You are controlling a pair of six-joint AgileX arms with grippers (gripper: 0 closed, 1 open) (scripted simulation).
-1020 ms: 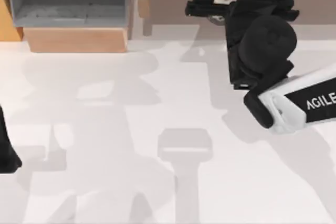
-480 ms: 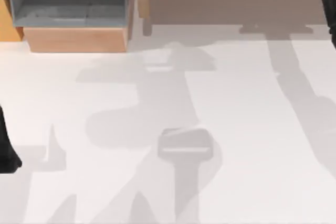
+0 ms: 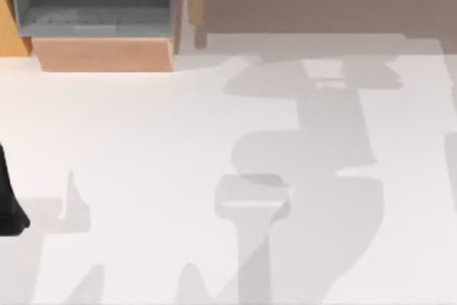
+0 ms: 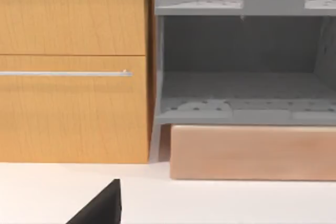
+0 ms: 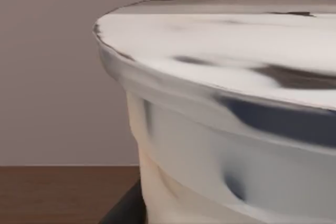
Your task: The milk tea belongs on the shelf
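Right arm has left the top view since 1 s ago; its wrist cam sits tight against the milk tea point(image 5: 226, 103) on dark wood, prob. the shelf; grip state can't tell; left arm point(image 3: 8, 205) parked at table's left edge

A: What stands at the far edge of the white table point(image 3: 143, 176)?
B: A grey open cabinet point(image 3: 93, 5) on a light wooden base point(image 3: 103, 53), beside an orange wooden door point(image 4: 73, 66) with a thin metal handle point(image 4: 63, 73).
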